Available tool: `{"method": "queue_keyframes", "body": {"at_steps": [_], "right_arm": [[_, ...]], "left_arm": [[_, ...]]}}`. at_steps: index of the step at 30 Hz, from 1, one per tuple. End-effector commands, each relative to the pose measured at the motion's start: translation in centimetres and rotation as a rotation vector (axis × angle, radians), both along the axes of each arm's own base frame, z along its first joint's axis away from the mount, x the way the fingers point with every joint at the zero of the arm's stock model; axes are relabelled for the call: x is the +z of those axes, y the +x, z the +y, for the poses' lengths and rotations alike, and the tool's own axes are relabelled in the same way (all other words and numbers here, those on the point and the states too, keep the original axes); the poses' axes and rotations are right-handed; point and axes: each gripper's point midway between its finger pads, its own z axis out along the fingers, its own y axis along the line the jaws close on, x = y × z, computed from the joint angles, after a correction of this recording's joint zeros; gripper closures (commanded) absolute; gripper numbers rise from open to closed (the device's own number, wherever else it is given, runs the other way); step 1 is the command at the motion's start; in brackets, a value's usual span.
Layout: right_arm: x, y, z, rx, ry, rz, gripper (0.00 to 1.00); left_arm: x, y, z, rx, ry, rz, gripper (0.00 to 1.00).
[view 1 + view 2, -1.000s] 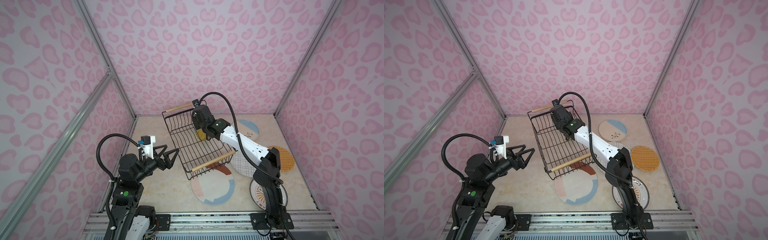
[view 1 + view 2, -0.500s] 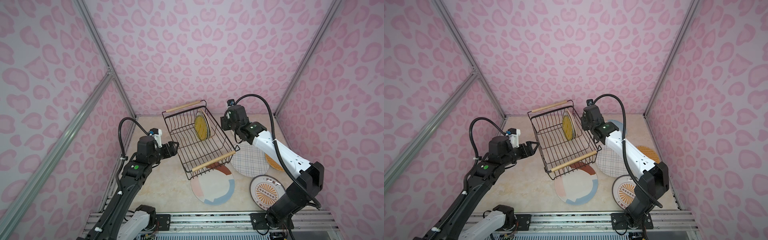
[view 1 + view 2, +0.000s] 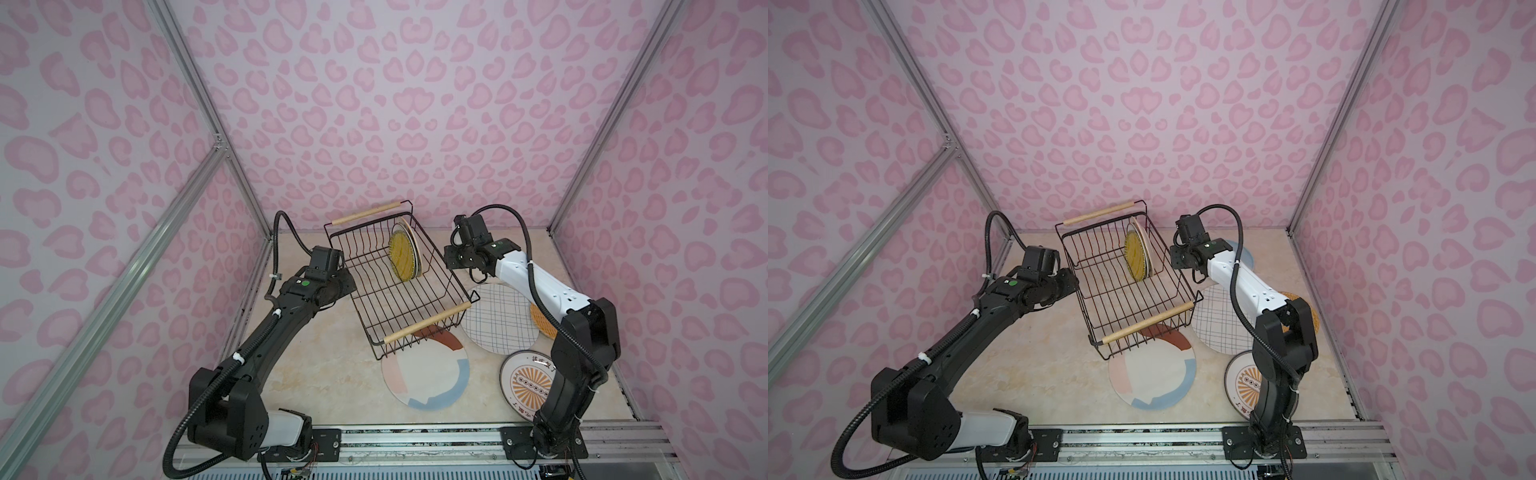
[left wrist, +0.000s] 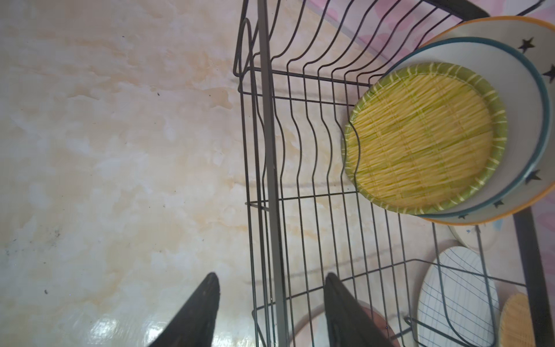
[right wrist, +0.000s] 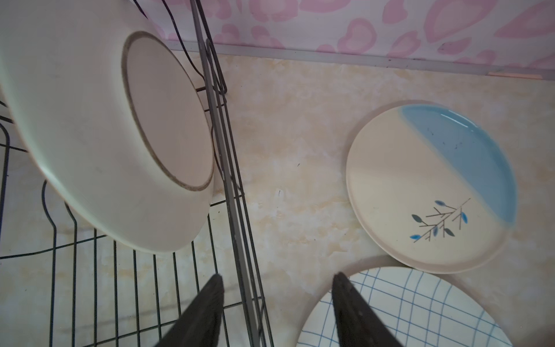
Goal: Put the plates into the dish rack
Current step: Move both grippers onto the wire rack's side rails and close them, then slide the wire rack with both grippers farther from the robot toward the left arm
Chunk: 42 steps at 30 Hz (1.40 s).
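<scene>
Cream marbled tabletop (image 3: 332, 374), pink-blotched walls (image 3: 374, 104); left hand (image 4: 271, 276), right hand (image 5: 278, 275) open astride dish rack (image 3: 428, 322) rims.

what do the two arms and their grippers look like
Left arm: black links, a white segment at its base, a green dot near the wrist, white ties holding a ribbed black cable. Right arm: white forearm link, black lower links, a similar looping cable. The left gripper and right gripper each have black fingers tapering to points.

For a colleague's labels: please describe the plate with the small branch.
Start at the black wire dish rack. Right of it, nearest the back wall, a cream plate lies flat behind the blue-gridded plate. Only it has a blue segment and a leafy sprig.
</scene>
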Motion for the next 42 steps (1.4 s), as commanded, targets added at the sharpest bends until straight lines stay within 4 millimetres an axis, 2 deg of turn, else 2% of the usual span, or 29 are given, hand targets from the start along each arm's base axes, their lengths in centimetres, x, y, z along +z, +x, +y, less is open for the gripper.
{"method": "queue_keyframes", "body": {"at_steps": [1, 4, 8, 13, 15, 19, 23, 25, 32, 38, 42], "right_arm": [[-1.8, -0.5, 0.5, 0.025, -0.001, 0.061, 0.43], [-2.4, -0.4, 0.6, 0.028, -0.008, 0.071, 0.45], [-3.2, -0.2, 0.3, 0.026, -0.029, 0.085, 0.54], [-3.8, -0.1, 0.5, 0.033, -0.030, 0.103, 0.62], [-3.7, 0.0, 0.8, 0.044, -0.020, 0.103, 0.68], [-3.3, 0.0, 1.7, 0.074, 0.006, 0.099, 0.80], [-2.8, 0.1, 2.5, 0.093, 0.017, 0.089, 0.96], [-2.6, 0.1, 2.9, 0.104, 0.017, 0.086, 1.00], [-2.2, 0.0, 4.7, 0.140, 0.014, 0.069, 1.00], [-0.2, 0.7, 6.7, 0.166, 0.031, 0.028, 1.00], [0.2, 1.2, 8.1, 0.183, 0.038, 0.023, 1.00]], "left_arm": [[-0.9, 0.7, 0.6, 0.041, 0.050, 0.036, 0.43], [-1.9, 1.4, 0.5, 0.053, 0.062, 0.061, 0.46], [-2.5, 2.2, 0.3, 0.059, 0.074, 0.071, 0.53], [-2.9, 2.8, 0.2, 0.057, 0.083, 0.088, 0.73], [-2.9, 3.0, 0.2, 0.058, 0.087, 0.087, 0.79], [-2.5, 3.3, 0.5, 0.065, 0.105, 0.081, 0.96], [-2.4, 3.6, 0.7, 0.079, 0.119, 0.079, 0.97], [-2.3, 3.6, 1.1, 0.092, 0.132, 0.078, 0.97], [-1.4, 3.9, 2.7, 0.120, 0.123, 0.062, 0.97], [-0.3, 4.1, 4.2, 0.136, 0.099, 0.049, 0.97], [0.0, 4.1, 5.7, 0.155, 0.084, 0.053, 0.97]]}}
